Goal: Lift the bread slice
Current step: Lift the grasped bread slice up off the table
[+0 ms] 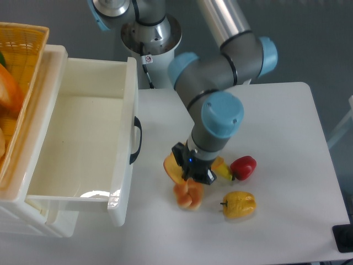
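Fixed camera view, looking down on the scene:

Arm: the grey arm with blue joint caps (pixel 222 113) reaches down from the top of the picture, wrist pointing straight at the table (pixel 287 182).

Claw: the claw (pixel 193 175) is low over a cluster of toy food; its black body covers the fingertips, so I cannot tell whether the fingers are apart, together or clamped on anything.

Bread slice: the bread slice (pixel 171 168) peeks out at the left of the claw, tilted, orange rim showing, partly hidden under the black body. It shows near the middle of the table, right of the drawer front. Whether the claw touches it I cannot make out.

Bread roll: a knotted, orange-brown bread roll lies just below the claw, close to the bread slice.

Yellow pepper: the yellow pepper (pixel 239 204) lies on its side, to the right of the bread roll.

Red pepper: the red pepper (pixel 243 167) sits above the yellow one, just right of the claw, with a small yellow piece (pixel 222 168) between it and the claw.

Drawer: a white drawer (pixel 83 149) stands open at the left with a black handle (pixel 136 141) on its front.

Basket: a yellow basket (pixel 19 72) sits at the far left edge, orange items inside, only partly in the picture.
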Controlling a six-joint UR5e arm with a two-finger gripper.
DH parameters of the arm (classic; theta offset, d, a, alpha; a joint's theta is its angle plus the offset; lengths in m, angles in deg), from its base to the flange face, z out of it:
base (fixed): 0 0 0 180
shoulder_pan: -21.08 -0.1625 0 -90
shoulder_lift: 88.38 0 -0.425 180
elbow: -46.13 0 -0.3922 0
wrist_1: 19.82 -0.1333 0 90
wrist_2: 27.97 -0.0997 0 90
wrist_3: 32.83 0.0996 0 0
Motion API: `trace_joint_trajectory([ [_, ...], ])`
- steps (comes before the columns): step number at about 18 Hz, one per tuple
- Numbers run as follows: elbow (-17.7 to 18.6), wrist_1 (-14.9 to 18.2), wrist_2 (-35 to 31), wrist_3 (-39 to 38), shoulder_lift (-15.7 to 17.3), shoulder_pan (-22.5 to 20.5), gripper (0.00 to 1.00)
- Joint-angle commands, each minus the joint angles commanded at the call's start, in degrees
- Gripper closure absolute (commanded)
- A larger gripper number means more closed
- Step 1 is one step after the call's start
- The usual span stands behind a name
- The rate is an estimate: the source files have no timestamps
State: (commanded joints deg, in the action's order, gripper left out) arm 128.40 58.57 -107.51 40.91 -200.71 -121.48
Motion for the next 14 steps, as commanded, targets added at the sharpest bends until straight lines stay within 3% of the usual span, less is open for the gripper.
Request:
trace_joint_trajectory([
  [7, 0.0, 5.0, -0.1, 6.2, 2.3, -3.1, 1.00],
  [14, 0.5, 6.0, -0.2, 8.4, 3.3, -3.9, 1.00],
])
